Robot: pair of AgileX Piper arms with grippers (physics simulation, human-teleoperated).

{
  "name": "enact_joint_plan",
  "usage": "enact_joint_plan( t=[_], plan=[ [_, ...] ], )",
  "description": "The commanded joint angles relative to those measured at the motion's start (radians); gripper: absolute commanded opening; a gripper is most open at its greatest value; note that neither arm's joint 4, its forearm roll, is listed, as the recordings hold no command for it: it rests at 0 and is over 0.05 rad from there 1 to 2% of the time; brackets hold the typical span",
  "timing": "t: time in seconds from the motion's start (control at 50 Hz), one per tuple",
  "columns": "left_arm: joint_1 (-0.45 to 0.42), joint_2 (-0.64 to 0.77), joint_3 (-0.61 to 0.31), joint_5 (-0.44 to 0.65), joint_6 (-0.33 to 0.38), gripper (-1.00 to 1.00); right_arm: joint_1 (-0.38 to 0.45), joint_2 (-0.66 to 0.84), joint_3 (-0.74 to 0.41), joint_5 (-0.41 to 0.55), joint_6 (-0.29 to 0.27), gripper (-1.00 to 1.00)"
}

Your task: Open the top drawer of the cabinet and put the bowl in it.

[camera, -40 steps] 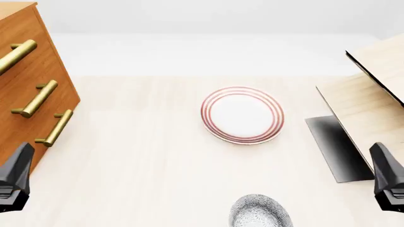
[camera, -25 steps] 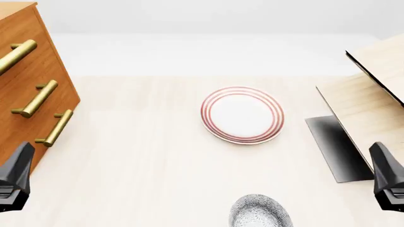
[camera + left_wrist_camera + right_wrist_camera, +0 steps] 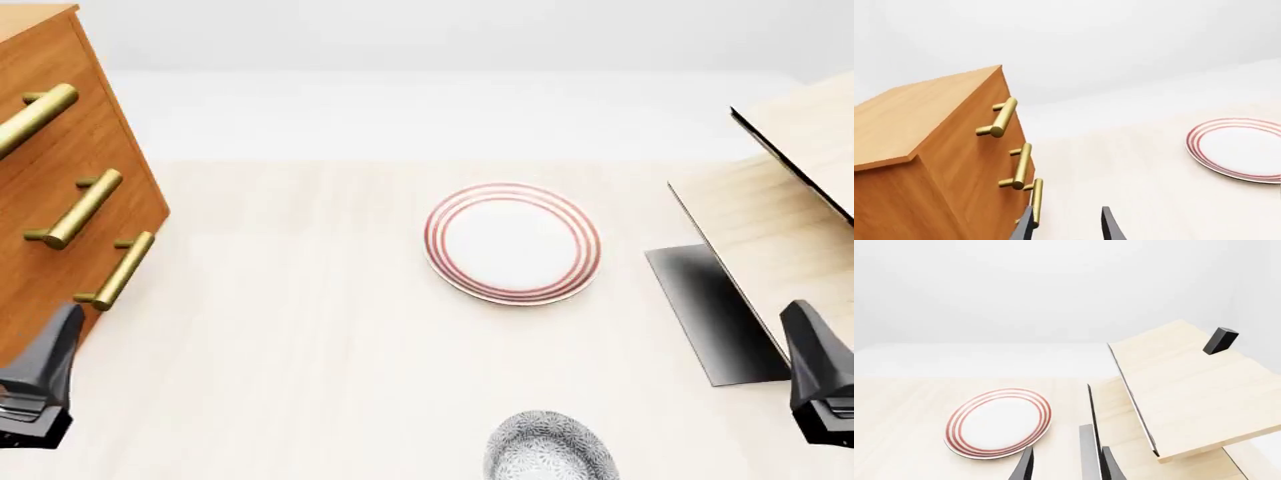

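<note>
**Beside the cabinet, the left arm moves while the right idles over the worktop**

At the worktop's (image 3: 307, 340) left edge stands the cabinet (image 3: 60, 200), all three drawers closed. Its top drawer (image 3: 27, 95) is shut flush, its brass handle (image 3: 36, 115) untouched. The left tool (image 3: 1066, 225) hangs just in front of the cabinet's lowest handle, its fingers apart with nothing between them. The bowl (image 3: 550, 448) sits well to the right of the cabinet, at the near edge of the worktop, with the red-ringed plate (image 3: 513, 242) farther back beyond it. Far across from the cabinet, a pale wooden box (image 3: 787, 210) with a raised lid stands; the right tool (image 3: 1066, 465) hovers next to it, likewise parted and empty.
</note>
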Motion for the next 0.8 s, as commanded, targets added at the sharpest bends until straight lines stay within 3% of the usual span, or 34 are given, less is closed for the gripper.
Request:
enact_joint_plan(
  t=[0.02,0.16,0.28,0.34,0.4,0.44,0.62,0.7,0.8],
  plan=[
    [-0.038,0.085,-0.039,-0.023,0.19,1.0,0.0,-0.002,0.001,0.001,0.0,1.0],
    [-0.019,0.131,-0.068,-0.04,0.296,1.0,0.0,-0.002,0.001,0.001,0.0,1.0],
    [-0.021,0.215,-0.057,-0.126,0.432,1.0,0.0,-0.002,0.001,0.001,0.0,1.0],
    [-0.016,0.204,-0.072,-0.112,0.45,1.0,0.0,-0.001,0.001,0.001,0.0,1.0],
    [0.005,0.241,-0.047,-0.175,0.527,1.0,0.0,-0.002,0.001,0.001,0.0,1.0],
    [0.003,0.26,-0.071,-0.174,0.511,1.0,0.0,-0.001,0.001,0.001,0.0,1.0],
    [0.022,0.345,-0.06,-0.286,0.654,1.0,0.0,-0.002,0.001,0.001,-0.001,1.0],
    [0.027,0.366,-0.088,-0.285,0.655,1.0,0.0,-0.002,0.001,0.001,0.0,1.0],
    [0.035,0.471,-0.077,-0.404,0.741,1.0,0.0,-0.002,0.001,0.001,0.001,1.0]
  ],
)
